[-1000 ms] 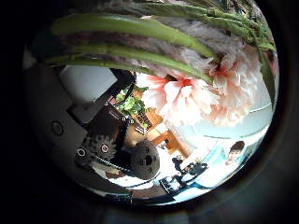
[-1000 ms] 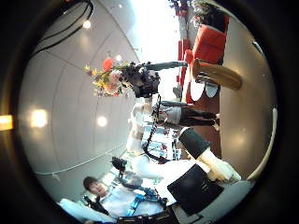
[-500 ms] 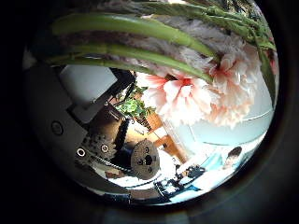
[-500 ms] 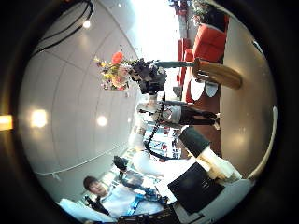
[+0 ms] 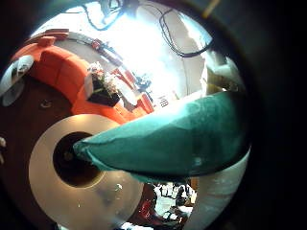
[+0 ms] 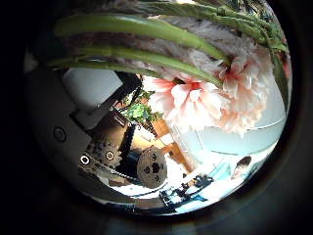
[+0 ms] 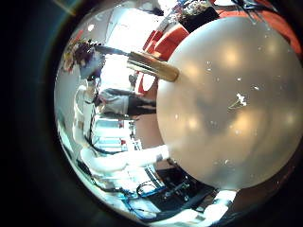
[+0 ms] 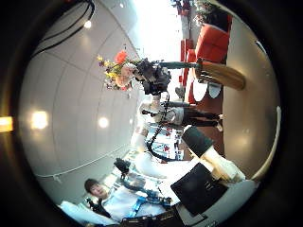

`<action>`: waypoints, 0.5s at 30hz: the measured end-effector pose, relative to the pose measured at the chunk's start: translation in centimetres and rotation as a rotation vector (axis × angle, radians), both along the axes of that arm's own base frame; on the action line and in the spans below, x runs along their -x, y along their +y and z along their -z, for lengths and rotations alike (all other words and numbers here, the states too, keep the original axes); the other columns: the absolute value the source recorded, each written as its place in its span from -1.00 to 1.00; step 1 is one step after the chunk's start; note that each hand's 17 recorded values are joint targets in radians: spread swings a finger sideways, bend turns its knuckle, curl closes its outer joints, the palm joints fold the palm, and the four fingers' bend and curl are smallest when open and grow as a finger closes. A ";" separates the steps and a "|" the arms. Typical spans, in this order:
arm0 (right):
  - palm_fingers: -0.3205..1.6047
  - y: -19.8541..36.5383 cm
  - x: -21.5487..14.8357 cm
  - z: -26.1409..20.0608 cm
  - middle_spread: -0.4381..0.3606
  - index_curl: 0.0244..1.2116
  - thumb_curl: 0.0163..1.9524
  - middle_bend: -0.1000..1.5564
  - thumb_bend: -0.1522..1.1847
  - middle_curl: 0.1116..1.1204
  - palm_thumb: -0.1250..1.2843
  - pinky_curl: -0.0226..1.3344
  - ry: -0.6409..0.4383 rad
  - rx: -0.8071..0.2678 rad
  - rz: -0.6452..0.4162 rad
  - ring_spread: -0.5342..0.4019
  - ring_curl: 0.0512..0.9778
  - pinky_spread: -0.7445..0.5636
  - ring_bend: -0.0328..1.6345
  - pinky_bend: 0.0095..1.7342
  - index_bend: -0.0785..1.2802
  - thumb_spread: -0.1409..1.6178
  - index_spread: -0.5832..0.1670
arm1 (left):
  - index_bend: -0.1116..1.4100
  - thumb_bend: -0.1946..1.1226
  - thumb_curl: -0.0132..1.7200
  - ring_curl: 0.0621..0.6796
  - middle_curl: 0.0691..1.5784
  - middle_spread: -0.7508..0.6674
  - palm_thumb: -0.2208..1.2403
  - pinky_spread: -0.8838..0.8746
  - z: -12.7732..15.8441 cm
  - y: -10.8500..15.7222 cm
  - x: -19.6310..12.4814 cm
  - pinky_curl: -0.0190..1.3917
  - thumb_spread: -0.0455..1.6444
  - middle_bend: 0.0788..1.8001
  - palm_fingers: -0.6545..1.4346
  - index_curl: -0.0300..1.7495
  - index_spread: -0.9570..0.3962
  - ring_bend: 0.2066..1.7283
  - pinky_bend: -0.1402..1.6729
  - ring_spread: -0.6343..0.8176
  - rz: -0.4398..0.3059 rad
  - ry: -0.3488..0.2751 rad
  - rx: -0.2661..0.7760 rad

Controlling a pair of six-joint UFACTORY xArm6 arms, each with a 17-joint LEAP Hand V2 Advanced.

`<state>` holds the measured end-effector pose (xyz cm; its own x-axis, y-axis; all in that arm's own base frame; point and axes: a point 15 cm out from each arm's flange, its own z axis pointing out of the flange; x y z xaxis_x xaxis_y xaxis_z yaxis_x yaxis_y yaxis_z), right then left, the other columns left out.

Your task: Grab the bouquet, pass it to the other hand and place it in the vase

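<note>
Green stems [image 6: 137, 29] lie right across the left thumb side palm view, hard against that palm. The bouquet's [image 6: 201, 98] pink and cream blooms are just past them. Much of the stems is cut off at the view's edge, so the grip itself is not seen there.

In the left little finger side view the bouquet's teal-wrapped stem end fills the middle. Behind it is a round pale tabletop [image 5: 58, 192] with a dark round thing [image 5: 72, 153] at its centre. I cannot tell what that thing is.

Farther off, from the right thumb side view, the left hand [image 8: 147, 78] is raised in the air on its arm, closed round the bouquet, with the blooms at the hand's nine o'clock. It is too small there to make out single fingers.

The right hand [image 8: 210, 161] shows only as a white and black part at the edge. I cannot tell whether its fingers are curled or straight. A pale rounded surface [image 7: 227, 104] sits close to its little-finger side.
</note>
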<state>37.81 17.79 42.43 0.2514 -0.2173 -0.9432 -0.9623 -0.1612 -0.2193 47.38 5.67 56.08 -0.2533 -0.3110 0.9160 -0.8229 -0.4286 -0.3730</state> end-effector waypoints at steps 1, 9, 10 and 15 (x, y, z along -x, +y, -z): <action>-0.61 0.0 0.0 0.0 0.38 -0.56 -0.44 -0.65 -0.81 -0.59 0.31 -0.52 -0.001 0.001 0.000 0.55 -0.56 0.80 -0.42 -0.35 -0.65 0.27 -0.11 | -0.22 -0.76 0.01 0.58 0.23 -0.68 0.67 -0.74 0.3 -0.1 0.0 0.48 0.26 0.21 0.64 0.61 -0.73 0.70 0.38 -0.67 0.004 0.006 0.005; -0.60 0.3 0.1 0.0 0.38 -0.55 -0.44 -0.65 -0.81 -0.60 0.31 -0.52 -0.002 0.001 -0.009 0.55 -0.57 0.79 -0.43 -0.35 -0.64 0.27 -0.09 | -0.47 -0.91 -0.22 0.43 0.19 -0.57 -0.02 -0.54 3.9 -1.1 -0.1 0.36 0.19 0.04 -0.41 0.55 -0.62 0.25 -0.13 -0.50 0.055 0.038 0.051; -0.59 0.3 0.1 0.0 0.38 -0.54 -0.44 -0.65 -0.81 -0.60 0.31 -0.53 -0.002 0.001 -0.009 0.55 -0.57 0.79 -0.43 -0.36 -0.63 0.27 -0.09 | -0.53 -0.88 -0.26 0.49 0.15 -0.35 -0.11 -0.34 4.8 -1.6 0.1 0.37 0.18 -0.20 -0.67 0.51 -0.53 0.17 -0.22 -0.26 0.086 0.053 0.071; -0.58 0.6 0.3 0.1 0.38 -0.53 -0.44 -0.66 -0.81 -0.60 0.31 -0.53 -0.002 0.001 -0.017 0.55 -0.57 0.80 -0.44 -0.36 -0.63 0.27 -0.09 | -0.85 -0.82 -0.40 -0.33 -0.24 0.38 -0.41 0.23 8.0 -2.0 0.3 0.01 0.15 -0.72 -0.77 0.27 -0.06 -0.20 -0.49 0.34 0.207 0.128 0.117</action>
